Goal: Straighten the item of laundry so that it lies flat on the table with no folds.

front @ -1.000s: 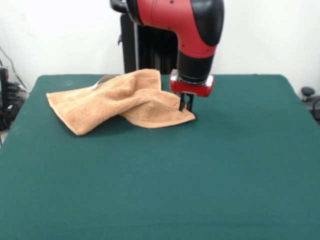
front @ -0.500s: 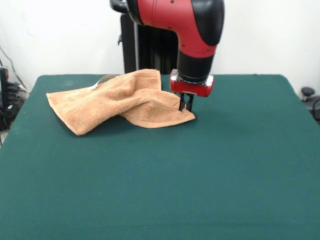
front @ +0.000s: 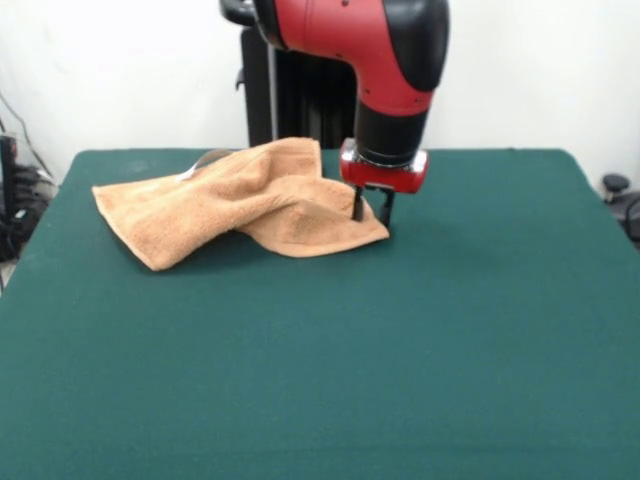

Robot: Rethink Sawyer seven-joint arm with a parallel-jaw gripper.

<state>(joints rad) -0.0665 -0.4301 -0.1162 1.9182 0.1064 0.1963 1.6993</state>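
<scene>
The item of laundry (front: 240,205), an orange-tan terry towel, lies rumpled on the far left-centre of the table (front: 400,350). A raised fold runs across its middle, and a pale loop (front: 200,160) pokes out at its back edge. My gripper (front: 371,212) hangs from the red and black arm, low over the towel's right corner. It is open: one finger (front: 357,204) rests on or just above the cloth, the other (front: 386,208) stands just past the towel's edge. Nothing is held between them.
The green cloth reaches the table's edges at left and right. Dark equipment and cables sit off the table at the left edge (front: 12,200), and a black knob (front: 615,184) at the right.
The gripper's fingers were close together on the towel's right corner and have now spread apart, letting the cloth go. The arm and the towel have barely moved.
</scene>
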